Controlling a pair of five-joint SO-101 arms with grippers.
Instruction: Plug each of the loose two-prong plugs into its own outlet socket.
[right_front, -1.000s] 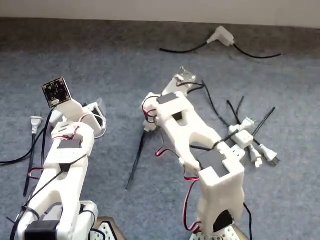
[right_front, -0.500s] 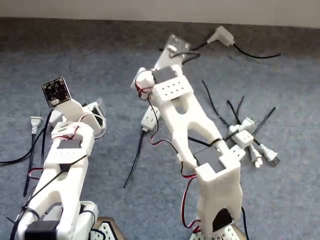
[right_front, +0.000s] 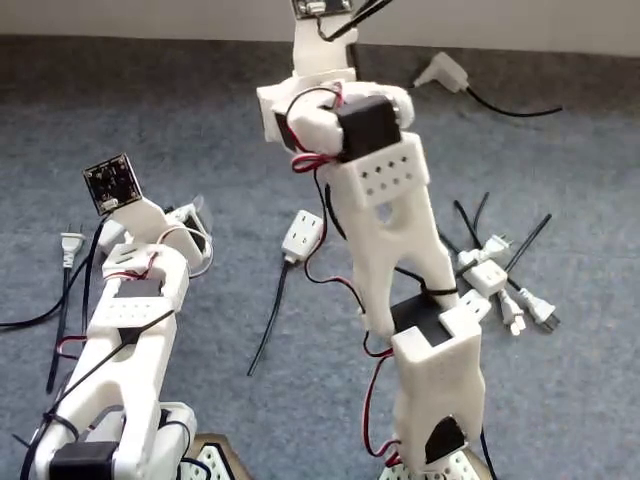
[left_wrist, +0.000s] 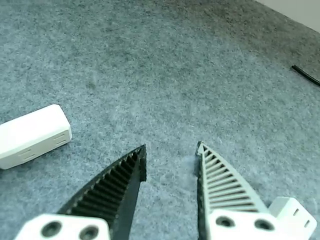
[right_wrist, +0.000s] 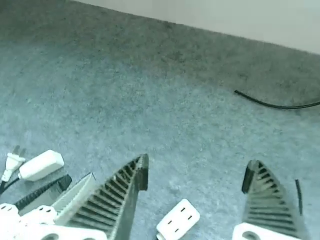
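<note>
I am holding my left claw (left_wrist: 171, 150) and right claw (right_wrist: 198, 162) open and empty. The centre-frame outlet socket (right_front: 303, 232) and far-left plug (right_front: 71, 245) are lying unconnected, so I judge plugging hardly begun.

Soft, even light is falling across the carpet (right_front: 180, 130), dimming toward its far edge; shadows are lying faint and diffuse.

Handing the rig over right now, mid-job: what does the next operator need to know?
Left claw: open, empty, low over the carpet near a white slotted block.
Right claw: open, empty, held high above an outlet socket with nothing plugged in.
A two-prong plug lies loose beside the left arm; a tangle of plugs lies beside the right arm.
Done: one pairing, at the back right. Left: the rest of the plugging.
</note>
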